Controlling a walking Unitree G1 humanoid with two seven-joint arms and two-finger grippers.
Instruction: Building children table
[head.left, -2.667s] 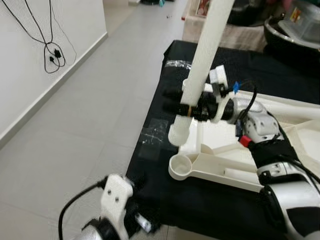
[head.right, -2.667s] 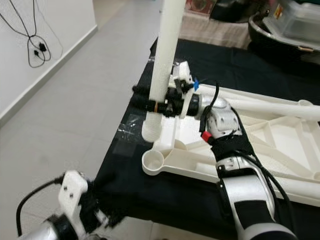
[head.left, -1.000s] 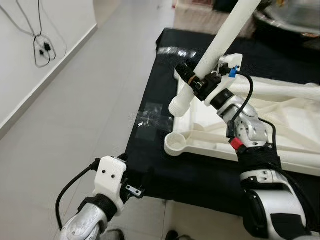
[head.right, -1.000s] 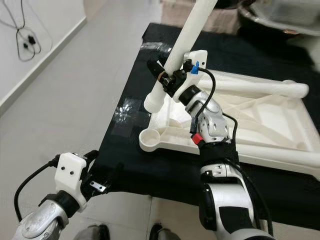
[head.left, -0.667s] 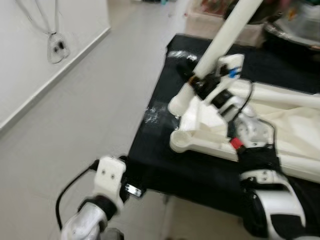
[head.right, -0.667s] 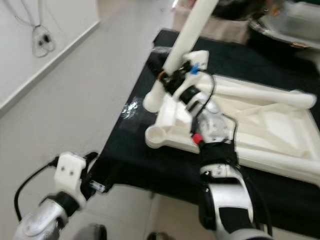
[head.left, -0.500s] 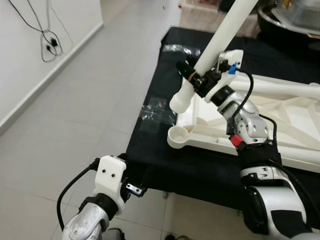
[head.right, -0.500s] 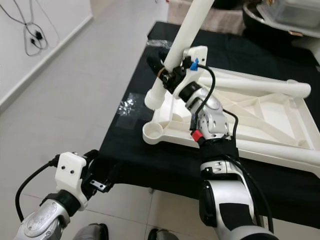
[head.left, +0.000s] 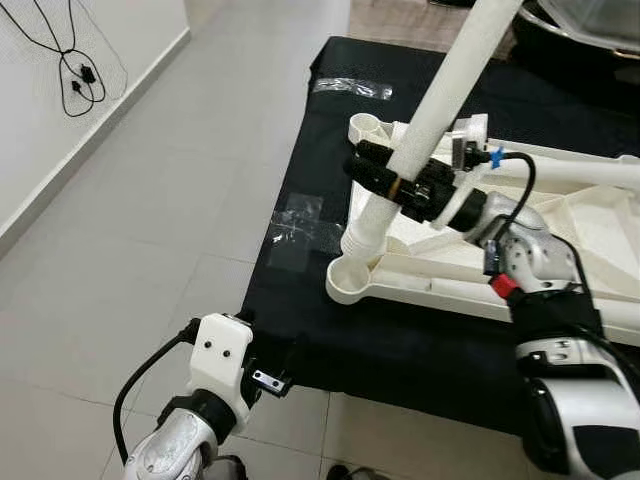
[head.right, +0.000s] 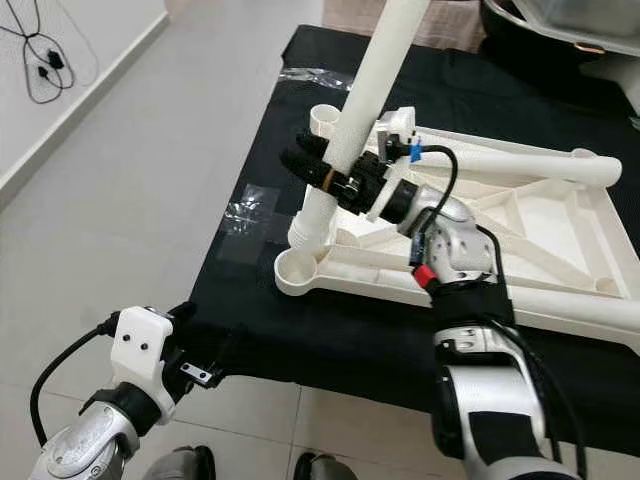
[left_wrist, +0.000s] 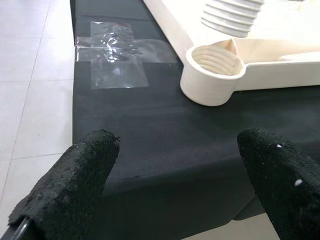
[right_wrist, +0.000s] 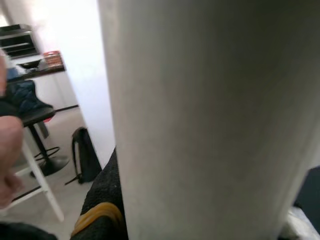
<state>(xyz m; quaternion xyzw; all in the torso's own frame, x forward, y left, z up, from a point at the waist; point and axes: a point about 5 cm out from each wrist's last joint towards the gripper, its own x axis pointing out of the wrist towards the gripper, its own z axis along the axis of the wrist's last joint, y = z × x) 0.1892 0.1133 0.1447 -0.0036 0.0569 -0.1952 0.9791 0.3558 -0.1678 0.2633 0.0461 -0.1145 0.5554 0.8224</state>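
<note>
The white plastic tabletop (head.left: 520, 250) lay upside down on a table (head.left: 300, 300) covered in black cloth, so that its corner sockets faced up and could take the legs. One leg (head.right: 520, 160) was loose along the far side, lying roughly level toward the right. The right gripper (head.left: 395, 185) pinched a second white leg (head.left: 440, 100) low on its shaft, its black fingers (head.left: 370, 158) pressed against both sides of the tube. The leg leaned up and to the right, its ribbed, threaded end (left_wrist: 231, 17) hanging just above and slightly beyond the near-left corner socket (left_wrist: 212, 67), close but not yet inside it. The low grip likely gave finer control of the threaded tip as it was lined up with the socket.

The right arm (head.left: 530, 270) reached forward and leftward over the tabletop, the forearm rising from the near right and the wrist bent so the fingers pointed left across the corner. The right wrist view was taken up by the pale shaft with a black finger (right_wrist: 100, 210) beside it.

The left gripper (head.left: 260, 375) hung low off the near-left edge of the table, well apart from the socket, its two black fingers (left_wrist: 75, 180) spread wide and holding nothing. It seemed to be waiting rather than steadying the tabletop. A patch of clear tape (head.left: 300, 220) sat on the cloth just left of the corner.
</note>
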